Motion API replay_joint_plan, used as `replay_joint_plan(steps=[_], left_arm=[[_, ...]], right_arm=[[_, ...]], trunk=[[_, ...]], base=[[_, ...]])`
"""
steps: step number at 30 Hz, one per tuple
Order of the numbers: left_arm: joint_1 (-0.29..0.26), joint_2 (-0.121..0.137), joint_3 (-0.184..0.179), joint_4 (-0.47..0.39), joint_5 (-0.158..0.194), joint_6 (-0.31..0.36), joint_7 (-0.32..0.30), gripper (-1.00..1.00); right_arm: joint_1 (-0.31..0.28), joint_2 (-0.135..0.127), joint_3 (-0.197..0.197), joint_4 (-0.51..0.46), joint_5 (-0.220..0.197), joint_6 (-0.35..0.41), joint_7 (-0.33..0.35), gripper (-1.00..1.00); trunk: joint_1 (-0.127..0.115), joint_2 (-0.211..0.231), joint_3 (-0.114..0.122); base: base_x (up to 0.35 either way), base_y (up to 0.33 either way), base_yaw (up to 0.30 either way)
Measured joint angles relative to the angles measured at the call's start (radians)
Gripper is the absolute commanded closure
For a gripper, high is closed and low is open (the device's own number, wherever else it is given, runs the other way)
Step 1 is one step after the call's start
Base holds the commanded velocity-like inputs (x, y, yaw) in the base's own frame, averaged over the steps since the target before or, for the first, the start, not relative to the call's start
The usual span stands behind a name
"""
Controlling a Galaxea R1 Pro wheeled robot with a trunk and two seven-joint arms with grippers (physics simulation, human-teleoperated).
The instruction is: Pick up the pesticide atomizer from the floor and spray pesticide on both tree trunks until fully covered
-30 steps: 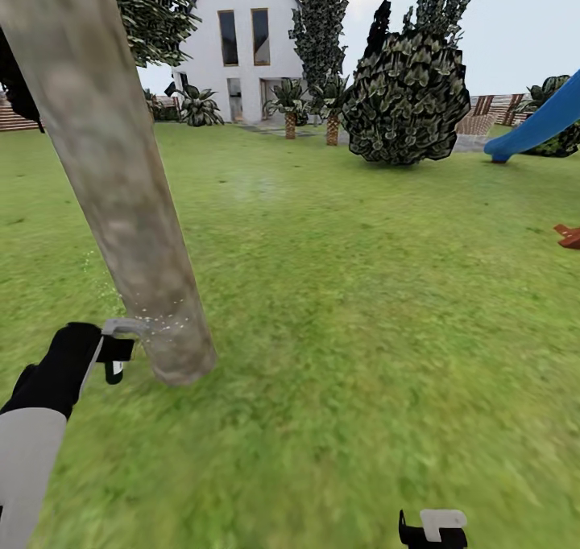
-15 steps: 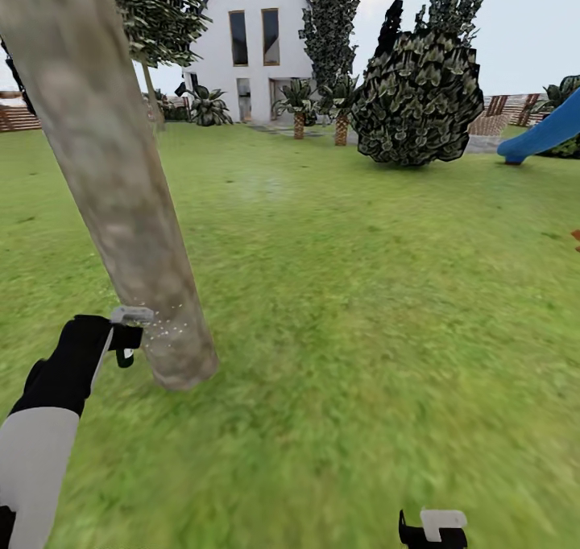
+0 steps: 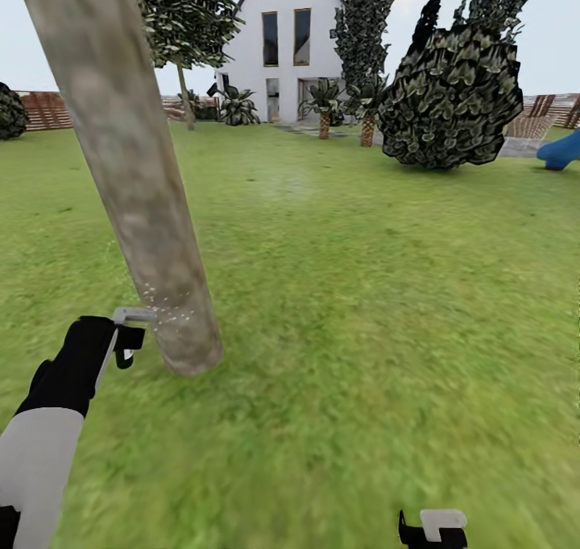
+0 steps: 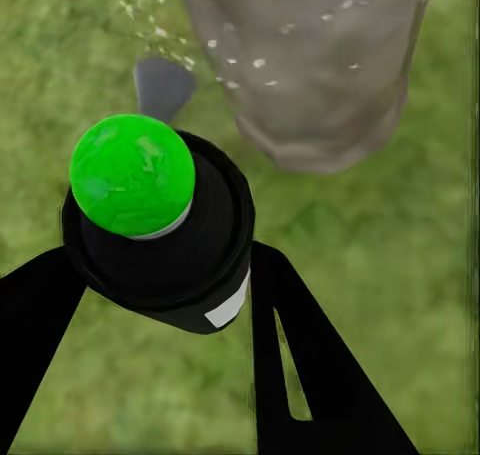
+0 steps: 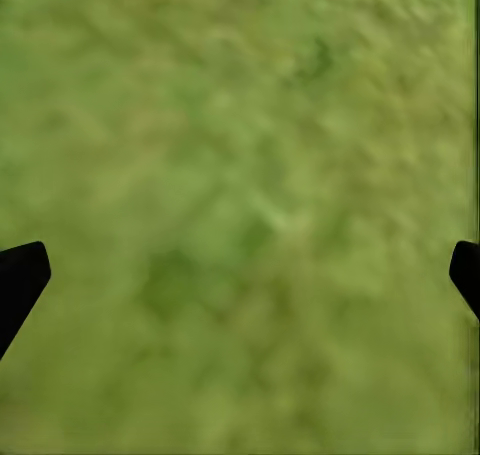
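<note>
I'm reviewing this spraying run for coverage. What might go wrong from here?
White specks show low on the tree trunk only, so its higher part may stay uncovered. The left gripper holds the pesticide atomizer close to the trunk's base; the arm could bump the trunk.

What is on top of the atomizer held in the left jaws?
A bright green ball-shaped cap sits on the black atomizer in the left gripper. The nozzle and the bottle's lower body are covered.

The small black pesticide atomizer [image 4: 165,235] with a green tip points at the white-speckled base of the thick, mottled grey-brown tree trunk [image 3: 137,179] on the green lawn [image 3: 362,291].
</note>
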Motion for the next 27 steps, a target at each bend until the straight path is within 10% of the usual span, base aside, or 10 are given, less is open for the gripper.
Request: replay_joint_plan(steps=[27], left_arm=[[0.025,0.008,0.003,0.087,-0.005,-0.026,0.000,1.00]], right_arm=[[0.000,0.000,0.000,0.000,0.000,0.000,0.001,-1.00]], trunk=[[0.000,0.000,0.000]], base=[[0.078,-0.268,0.087]])
